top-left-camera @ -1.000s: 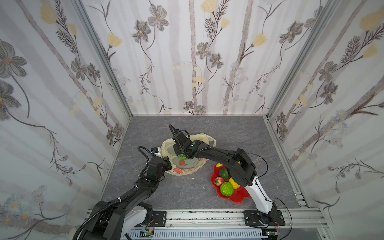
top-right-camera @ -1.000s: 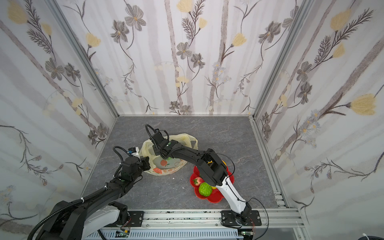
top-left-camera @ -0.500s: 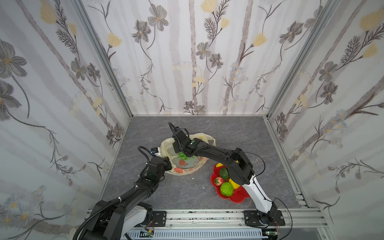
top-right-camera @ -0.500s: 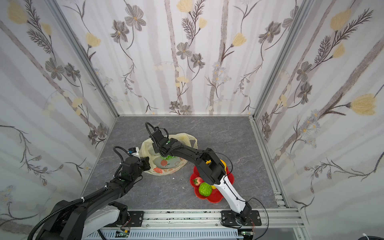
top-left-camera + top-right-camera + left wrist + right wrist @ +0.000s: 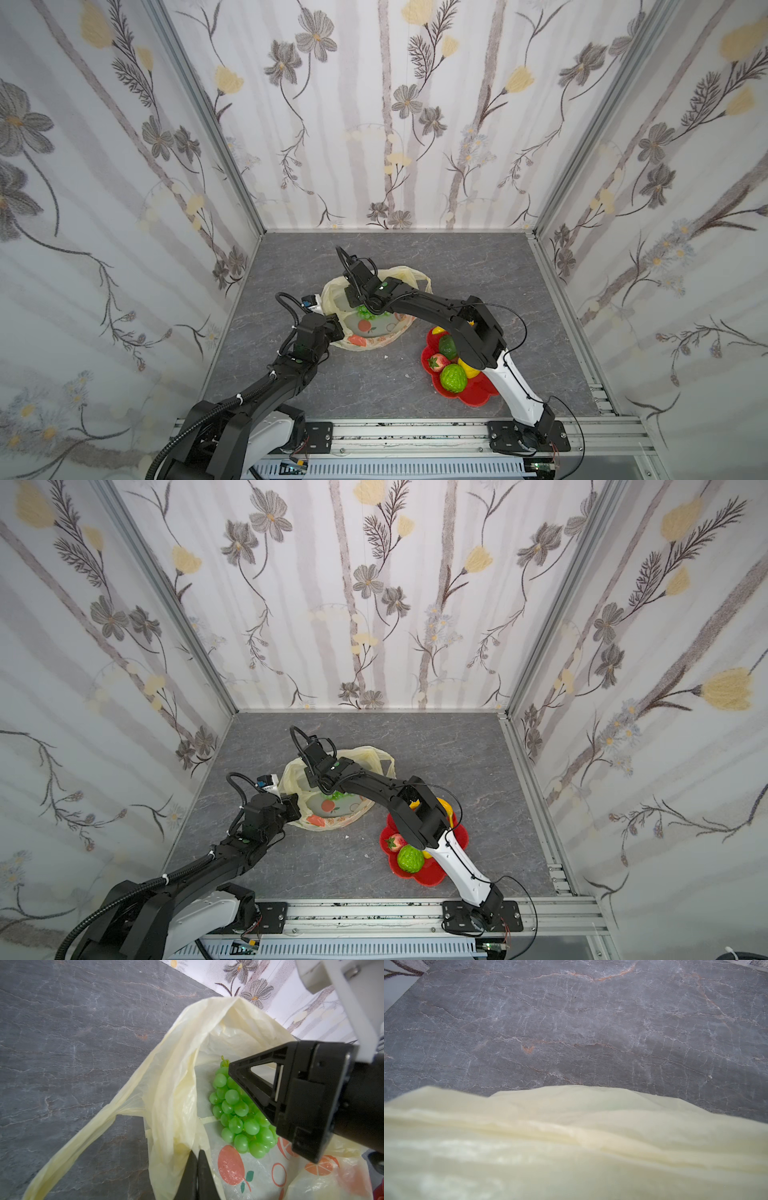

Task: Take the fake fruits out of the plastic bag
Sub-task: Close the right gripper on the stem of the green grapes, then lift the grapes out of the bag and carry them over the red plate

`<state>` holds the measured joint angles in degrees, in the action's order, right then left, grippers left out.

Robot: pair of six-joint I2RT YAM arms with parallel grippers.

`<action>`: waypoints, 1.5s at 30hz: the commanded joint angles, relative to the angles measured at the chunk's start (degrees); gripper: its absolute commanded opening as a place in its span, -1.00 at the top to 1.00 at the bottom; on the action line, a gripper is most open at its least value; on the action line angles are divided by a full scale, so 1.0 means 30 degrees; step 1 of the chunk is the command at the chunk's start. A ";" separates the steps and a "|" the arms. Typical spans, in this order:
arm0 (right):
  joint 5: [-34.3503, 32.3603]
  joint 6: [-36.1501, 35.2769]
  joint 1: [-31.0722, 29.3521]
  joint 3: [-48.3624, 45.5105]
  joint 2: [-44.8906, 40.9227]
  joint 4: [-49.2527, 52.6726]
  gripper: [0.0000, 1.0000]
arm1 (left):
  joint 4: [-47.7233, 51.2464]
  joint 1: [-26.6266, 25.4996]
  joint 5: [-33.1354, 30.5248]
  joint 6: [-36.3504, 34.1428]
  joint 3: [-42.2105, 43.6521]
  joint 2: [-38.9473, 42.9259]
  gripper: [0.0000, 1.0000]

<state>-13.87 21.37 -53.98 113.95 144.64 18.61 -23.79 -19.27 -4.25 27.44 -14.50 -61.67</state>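
The pale-yellow plastic bag (image 5: 399,276) (image 5: 361,756) lies open on the grey floor. My left gripper (image 5: 197,1152) (image 5: 338,328) is shut on its near rim (image 5: 176,1084). A green grape bunch (image 5: 234,1109) (image 5: 365,311) lies inside on the printed bag bottom. My right gripper (image 5: 362,306) (image 5: 328,789) reaches into the mouth. One black finger (image 5: 270,1088) rests against the grapes and the other is hidden. Bag film (image 5: 571,1147) covers the right wrist view's lower half, hiding the jaws.
A red flower-shaped dish (image 5: 473,395) (image 5: 432,877) sits front right under my right arm. It holds a strawberry (image 5: 435,362), a bumpy green fruit (image 5: 453,377), an avocado (image 5: 448,347) and yellow pieces (image 5: 469,368). Patterned walls close in three sides.
My right gripper has shifted only slightly inside the bag's mouth. The left arm has kept still with the bag's rim in its grip.
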 commanded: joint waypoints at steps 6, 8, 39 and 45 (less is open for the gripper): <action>-0.0716 -0.0003 0.0004 0.0183 0.0156 0.0183 0.44 | -0.0607 0.0035 0.0098 0.0070 -0.0064 0.0010 1.00; -0.0676 -0.0032 0.0004 0.0239 0.0186 0.0137 0.44 | -0.0624 0.0021 0.0101 0.0060 -0.0075 0.0025 1.00; -0.0435 -0.1272 -0.0837 -0.5448 -0.6148 -0.1484 1.00 | -0.0592 0.0035 -0.0443 0.0149 -0.0132 -0.0452 1.00; -0.0838 -0.1734 -0.1310 -0.8524 -0.9602 -0.2172 1.00 | -0.0594 0.0036 -0.0429 0.0188 -0.0161 -0.0548 1.00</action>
<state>-15.40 17.37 -57.47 90.96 119.24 16.64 -23.79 -19.25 -4.75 27.46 -14.52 -63.16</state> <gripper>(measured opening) 0.048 0.051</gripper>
